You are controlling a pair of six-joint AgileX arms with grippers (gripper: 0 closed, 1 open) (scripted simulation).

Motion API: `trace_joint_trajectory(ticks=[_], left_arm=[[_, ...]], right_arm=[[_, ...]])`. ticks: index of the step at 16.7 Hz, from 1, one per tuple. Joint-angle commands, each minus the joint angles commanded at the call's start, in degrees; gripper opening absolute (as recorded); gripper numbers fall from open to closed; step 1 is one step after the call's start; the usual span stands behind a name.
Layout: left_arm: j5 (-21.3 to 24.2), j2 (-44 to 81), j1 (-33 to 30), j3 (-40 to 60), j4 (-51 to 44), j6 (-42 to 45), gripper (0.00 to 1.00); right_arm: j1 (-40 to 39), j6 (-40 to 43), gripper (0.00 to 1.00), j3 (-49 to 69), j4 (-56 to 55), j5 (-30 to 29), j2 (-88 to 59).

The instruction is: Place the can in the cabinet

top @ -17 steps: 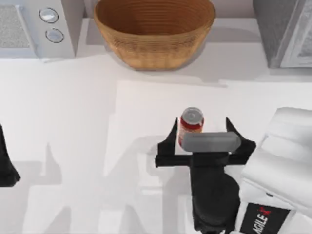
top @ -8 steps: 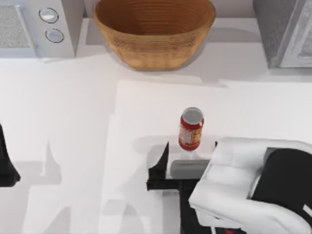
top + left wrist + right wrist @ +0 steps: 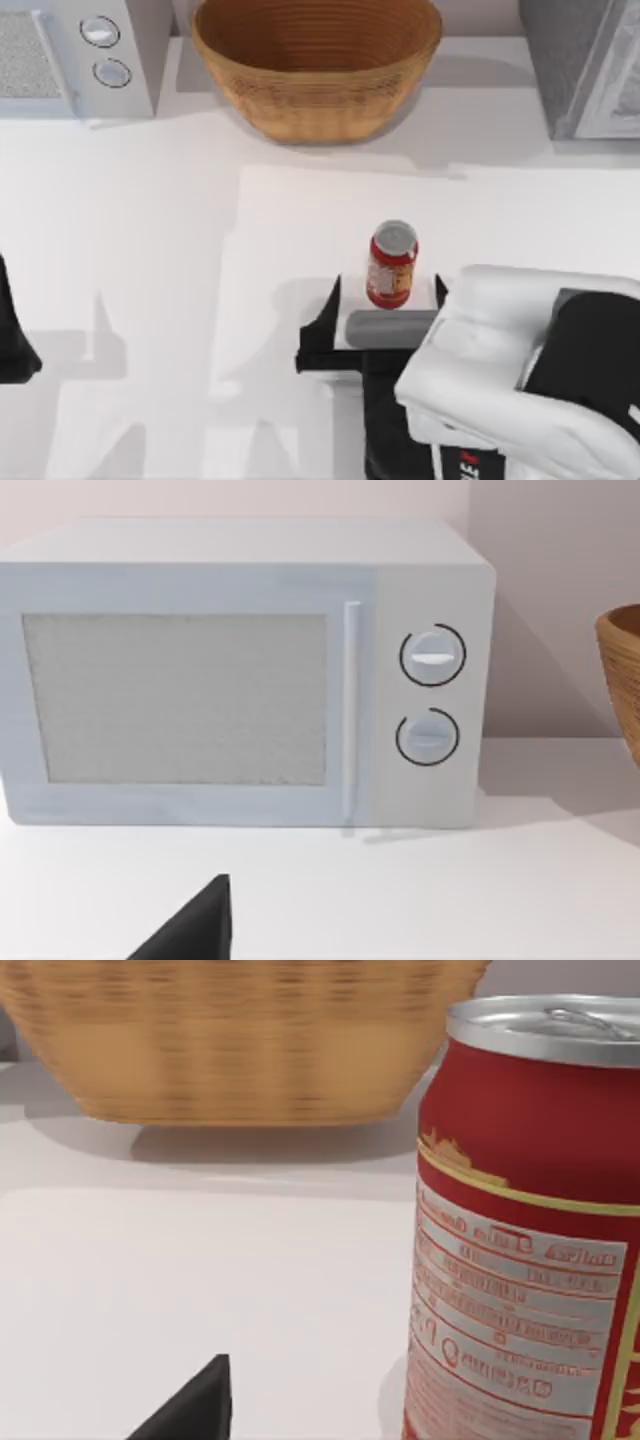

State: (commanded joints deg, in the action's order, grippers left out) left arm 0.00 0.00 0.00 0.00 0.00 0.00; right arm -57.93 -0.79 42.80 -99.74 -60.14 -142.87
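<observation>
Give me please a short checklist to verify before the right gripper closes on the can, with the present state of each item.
1. Can upright on the table: ok.
2. Right gripper open, fingers on either side of the can's near side: ok.
3. Can fully between the fingers: not ok; top view shows the fingertips only level with the can's base.
4. Fingers not touching the can: ok.
5. Basket stands apart from the can: ok.
6. Cabinet door open to receive the can: cannot tell.
7. Left gripper parked at the table's left edge: ok.
</observation>
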Motion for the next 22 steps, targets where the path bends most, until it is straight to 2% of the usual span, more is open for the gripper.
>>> trace_joint_trajectory(ticks=[7,13,22], left_arm=[[0.00,0.00,0.00,0.00,0.00,0.00,1.00],[0.00,0.00,0.00,0.00,0.00,0.00,1.00],[0.00,0.00,0.00,0.00,0.00,0.00,1.00]], right_arm=[[5.76,0.19,1.00,4.06,4.40,5.77,0.47],[6.55,0.18,1.00,4.61,5.00,6.56,0.53],[6.55,0.18,0.32,4.61,5.00,6.56,0.53]])
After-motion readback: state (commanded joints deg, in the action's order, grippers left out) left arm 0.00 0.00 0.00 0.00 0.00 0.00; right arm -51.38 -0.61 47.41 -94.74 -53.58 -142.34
